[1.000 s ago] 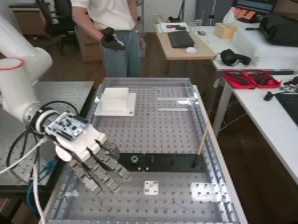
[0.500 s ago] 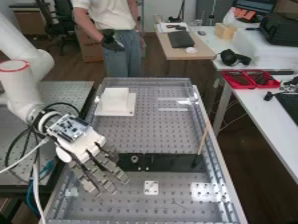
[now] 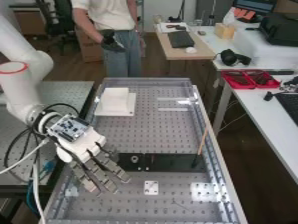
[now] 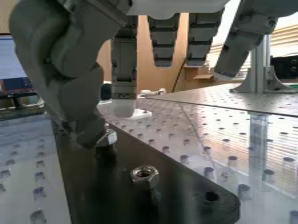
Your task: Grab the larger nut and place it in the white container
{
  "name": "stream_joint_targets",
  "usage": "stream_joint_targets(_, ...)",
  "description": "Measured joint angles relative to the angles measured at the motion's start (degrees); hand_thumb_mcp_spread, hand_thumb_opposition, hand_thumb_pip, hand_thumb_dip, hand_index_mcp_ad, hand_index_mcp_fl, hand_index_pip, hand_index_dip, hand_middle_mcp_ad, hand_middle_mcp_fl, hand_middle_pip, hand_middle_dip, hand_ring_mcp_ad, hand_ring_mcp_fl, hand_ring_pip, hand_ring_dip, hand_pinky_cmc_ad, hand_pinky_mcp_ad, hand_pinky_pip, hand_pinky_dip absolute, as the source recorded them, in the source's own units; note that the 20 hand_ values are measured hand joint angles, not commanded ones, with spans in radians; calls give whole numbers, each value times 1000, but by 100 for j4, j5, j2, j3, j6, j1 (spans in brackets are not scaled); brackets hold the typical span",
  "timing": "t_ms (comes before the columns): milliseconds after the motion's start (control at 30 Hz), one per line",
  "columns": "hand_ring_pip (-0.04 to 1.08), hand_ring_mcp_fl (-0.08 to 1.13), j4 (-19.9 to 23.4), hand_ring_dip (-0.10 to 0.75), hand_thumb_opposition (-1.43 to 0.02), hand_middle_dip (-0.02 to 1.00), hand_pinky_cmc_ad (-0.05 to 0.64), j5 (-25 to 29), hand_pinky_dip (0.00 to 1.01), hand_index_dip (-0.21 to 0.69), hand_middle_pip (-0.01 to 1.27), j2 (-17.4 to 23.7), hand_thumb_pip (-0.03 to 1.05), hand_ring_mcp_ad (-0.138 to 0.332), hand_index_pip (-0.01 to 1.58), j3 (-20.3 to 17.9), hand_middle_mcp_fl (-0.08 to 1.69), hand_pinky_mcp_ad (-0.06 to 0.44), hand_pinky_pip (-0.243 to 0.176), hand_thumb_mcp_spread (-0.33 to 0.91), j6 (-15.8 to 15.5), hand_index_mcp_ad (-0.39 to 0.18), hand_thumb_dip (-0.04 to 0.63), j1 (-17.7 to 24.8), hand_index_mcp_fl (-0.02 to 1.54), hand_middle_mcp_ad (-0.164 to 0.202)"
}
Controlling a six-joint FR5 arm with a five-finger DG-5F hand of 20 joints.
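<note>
The hand point(image 3: 85, 151) is at the left end of the black bar point(image 3: 174, 162) in the high view, palm down with fingers straight. The white container point(image 3: 124, 106) stands farther up the bench, near its left side. In the wrist view, the hand point(image 4: 74, 95) has its straight fingers spread and its thumb pointing down. One metal nut point(image 4: 144, 174) sits on the black bar, apart from the thumb. Another metal nut point(image 4: 108, 138) is right beside the thumb's tip; whether they touch I cannot tell. Which nut is larger is unclear.
A small white plate point(image 3: 151, 188) lies on the perforated bench below the black bar. A thin wooden stick point(image 3: 203, 140) leans near the right rail. Red trays point(image 3: 249, 79) stand on the side table.
The arm and hand have come down slightly in the high view. The fingers stay straight, and the container and black bar have not moved.
</note>
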Motion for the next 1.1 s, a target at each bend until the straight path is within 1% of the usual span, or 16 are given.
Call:
stream_joint_targets(367, 168, 0, 16, 47, -874, 173, 314, -95, 552, 176, 126, -50, 702, 164, 1553, 17, 10, 248, -105, 328, -16, -105, 220, -20, 3, 91)
stream_joint_targets(400, 168, 0, 8, 47, -874, 173, 314, -100, 552, 188, 126, -55, 700, 164, 1559, 19, 12, 248, -105, 328, -20, -105, 220, -20, 3, 91)
stream_joint_targets(567, 168, 0, -19, 47, -874, 173, 314, -112, 552, 187, 126, -72, 698, 164, 1553, 19, 10, 248, -105, 328, -37, -105, 220, -16, 3, 91)
stream_joint_targets(600, 168, 0, -13, 47, -874, 173, 314, -116, 552, 202, 126, -72, 698, 164, 1559, 19, 10, 248, -105, 328, -47, -105, 223, -17, 3, 91)
stream_joint_targets(667, 168, 0, -1, 47, -874, 173, 314, -120, 552, 202, 126, -71, 696, 164, 1559, 15, 10, 248, -105, 328, -60, -105, 223, -17, 3, 91)
stream_joint_targets(800, 161, 0, 25, 47, -873, 173, 314, -115, 552, 202, 126, -71, 684, 164, 1559, 5, 10, 248, -105, 358, -77, -105, 220, -19, 3, 91)
stream_joint_targets(1033, 161, 0, 49, 47, -873, 173, 314, -94, 541, 204, 126, -66, 682, 164, 1559, -7, 10, 248, -105, 354, -90, -105, 220, -16, 3, 91)
stream_joint_targets(1100, 157, 0, 75, 47, -873, 173, 314, -93, 545, 204, 126, -65, 682, 164, 1559, -14, 10, 248, -105, 374, -109, -105, 220, -15, 3, 91)
